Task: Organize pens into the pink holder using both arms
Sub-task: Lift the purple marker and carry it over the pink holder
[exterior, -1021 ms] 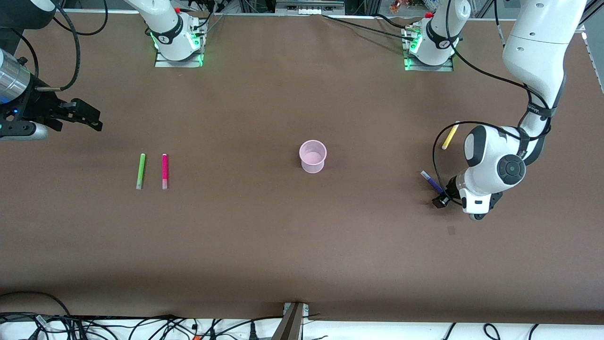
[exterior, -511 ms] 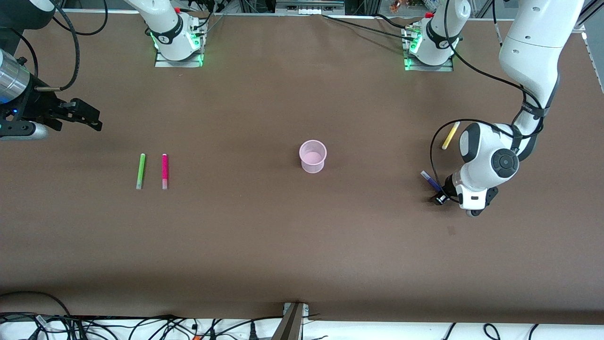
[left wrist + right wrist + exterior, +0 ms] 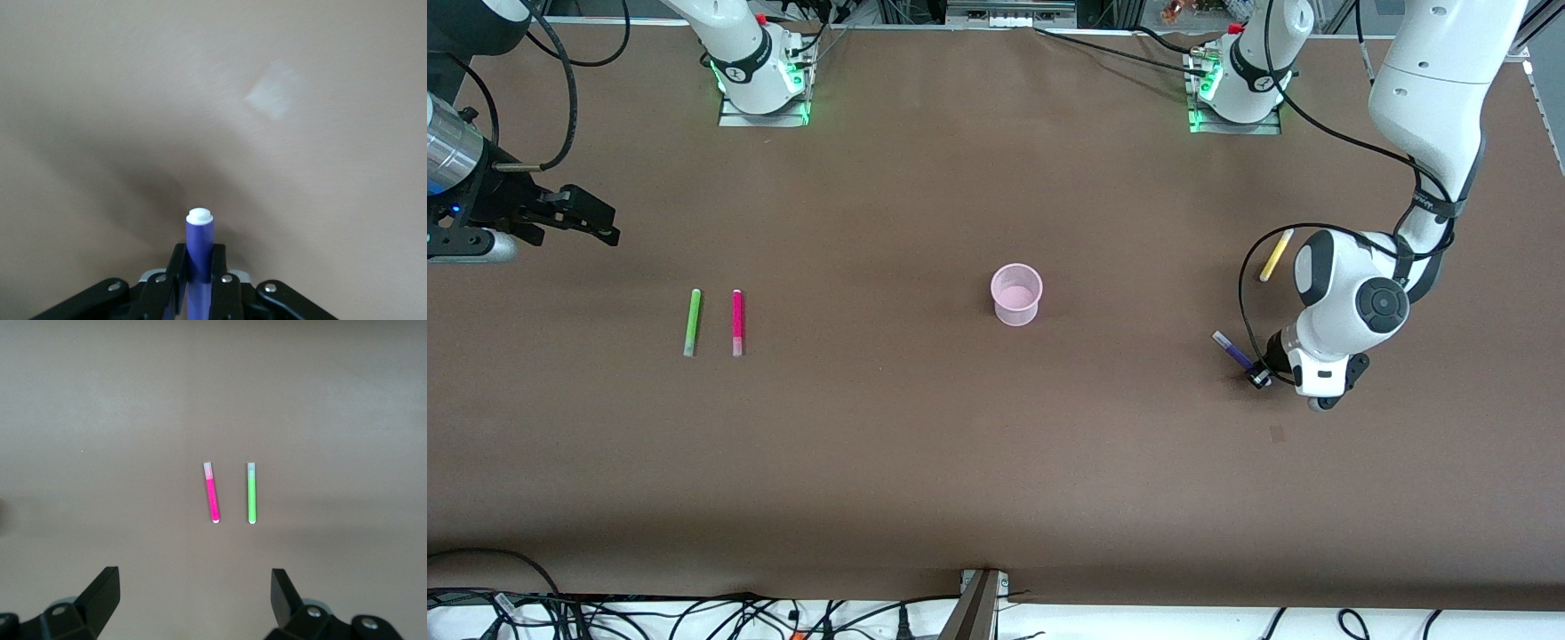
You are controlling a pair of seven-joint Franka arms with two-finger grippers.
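Zero pens in holder (image 3: 1016, 293) yet | purple pen (image 3: 199, 257) is clamped by left gripper (image 3: 198, 283) | right gripper (image 3: 193, 587) is held wide open over green (image 3: 251, 493), pink (image 3: 212, 493) | yellow (image 3: 1275, 255) untouched

A big brown table (image 3: 925, 462) fills the view. A bunch of black cables (image 3: 649, 613) lies along its near edge, by a grey metal bracket (image 3: 980, 604) at the middle

purple pen (image 3: 199, 267) cut off below, right arm (image 3: 463, 178) cropped
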